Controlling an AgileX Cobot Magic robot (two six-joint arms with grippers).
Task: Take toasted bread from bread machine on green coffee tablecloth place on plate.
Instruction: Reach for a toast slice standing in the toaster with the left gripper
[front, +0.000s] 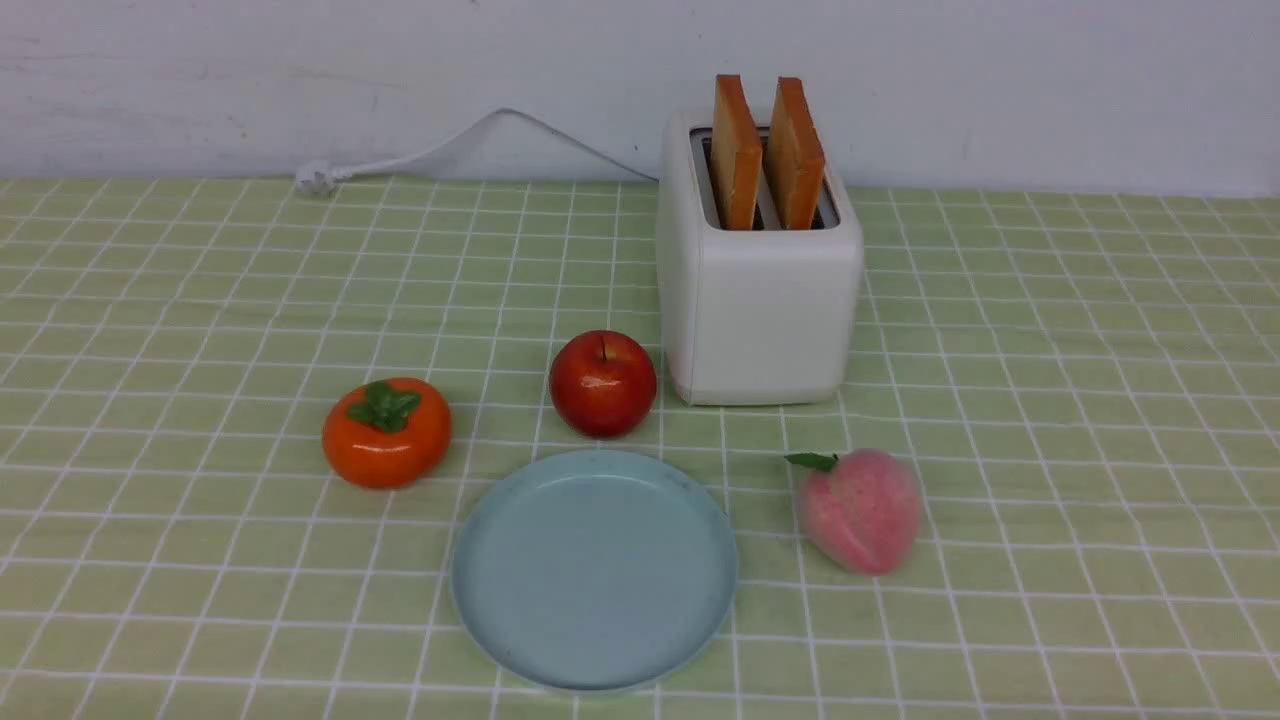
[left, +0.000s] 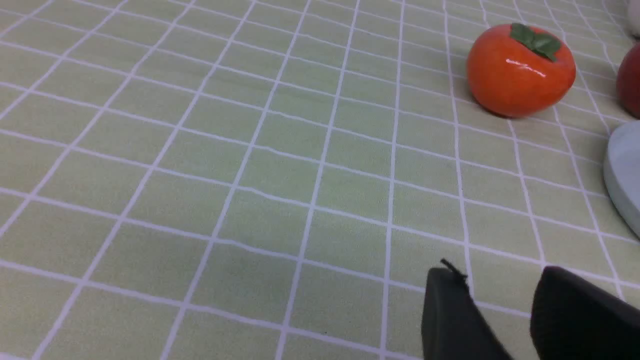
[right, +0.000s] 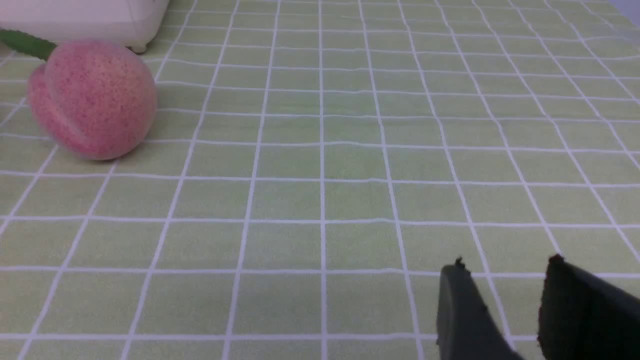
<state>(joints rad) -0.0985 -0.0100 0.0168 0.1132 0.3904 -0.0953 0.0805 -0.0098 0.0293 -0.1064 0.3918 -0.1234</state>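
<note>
We see both toast slices (front: 737, 150) upright in the toaster (front: 760, 310), one o'clock from the plate (front: 595, 570); left tool (left: 500, 280) and right tool (right: 505, 270) released.

A: What stands at the back, at 12 o'clock?
B: A plain, pale grey-white painted wall (front: 300, 80), spanning the whole width, with faint pinkish scuffs toward 10 o'clock.
A: And the light?
B: Soft and even; shadows are faint and short.
</note>
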